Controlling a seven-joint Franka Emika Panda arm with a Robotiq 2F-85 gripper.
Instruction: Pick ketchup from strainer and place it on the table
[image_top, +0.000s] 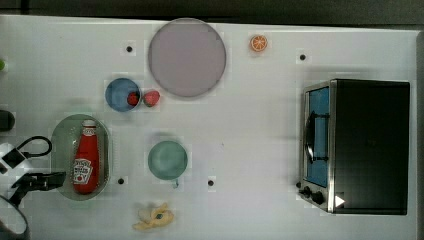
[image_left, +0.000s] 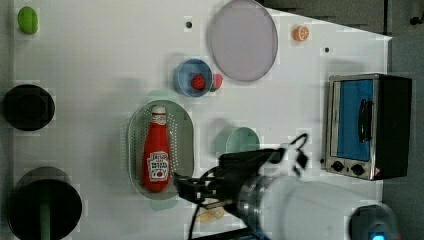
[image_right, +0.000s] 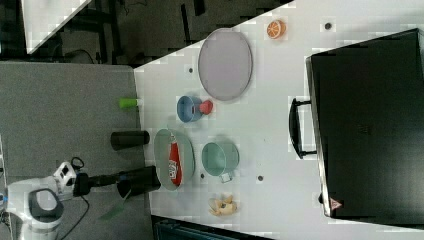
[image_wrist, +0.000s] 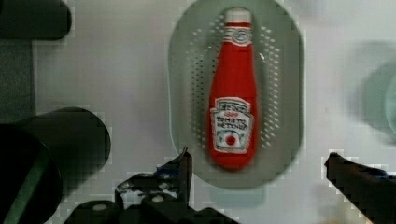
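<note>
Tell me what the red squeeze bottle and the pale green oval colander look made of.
The red ketchup squeeze bottle looks like glossy plastic, given the highlights along its body and its printed label. The pale green oval colander looks like matte moulded plastic, with even rows of punched holes.

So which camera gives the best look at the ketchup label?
The wrist view: the ketchup lies flat in the strainer, its label lettering legible. The top view and left view show the label without readable text; the right view shows the bottle smallest.
</note>
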